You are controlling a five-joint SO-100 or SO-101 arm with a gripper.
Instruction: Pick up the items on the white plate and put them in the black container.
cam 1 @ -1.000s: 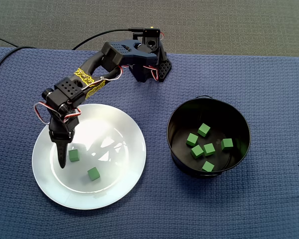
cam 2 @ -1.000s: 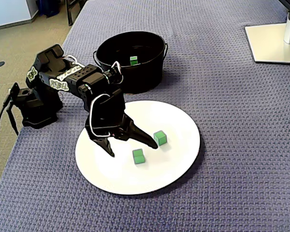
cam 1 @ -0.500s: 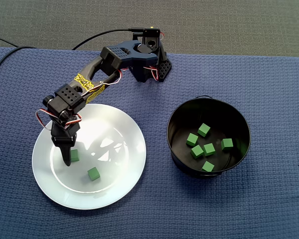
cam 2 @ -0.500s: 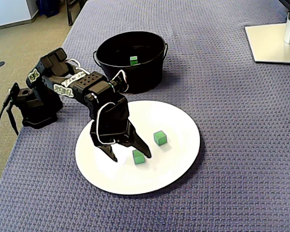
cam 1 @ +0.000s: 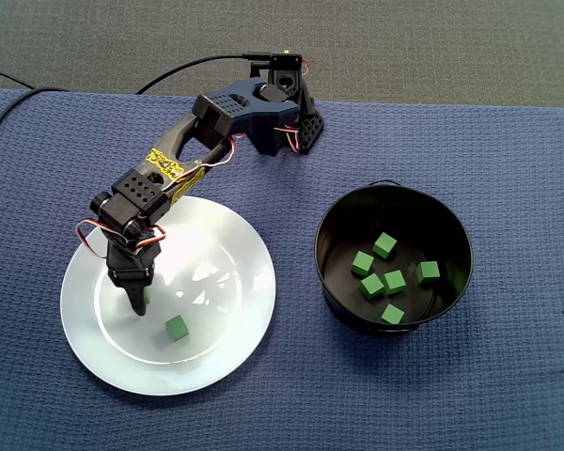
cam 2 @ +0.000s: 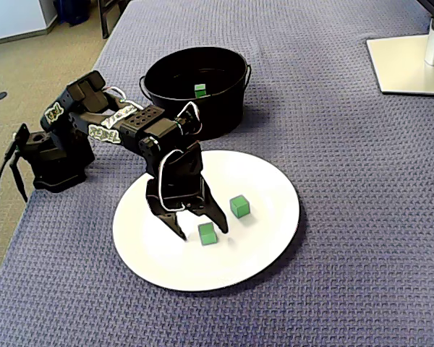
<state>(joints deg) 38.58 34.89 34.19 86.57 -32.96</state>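
Plate (cam 1: pixel 227 318) – two green cubes (cam 1: pixel 177 327), fingers (cam 2: pixel 213 217) spread around one; black container (cam 1: pixel 343 235) – six more

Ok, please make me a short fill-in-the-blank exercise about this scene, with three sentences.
1. The white plate holds ___ green cubes.
2. The black container holds ___ cubes.
3. The fingers are ___, one on each side of a cube.
Missing words: two; six; open.
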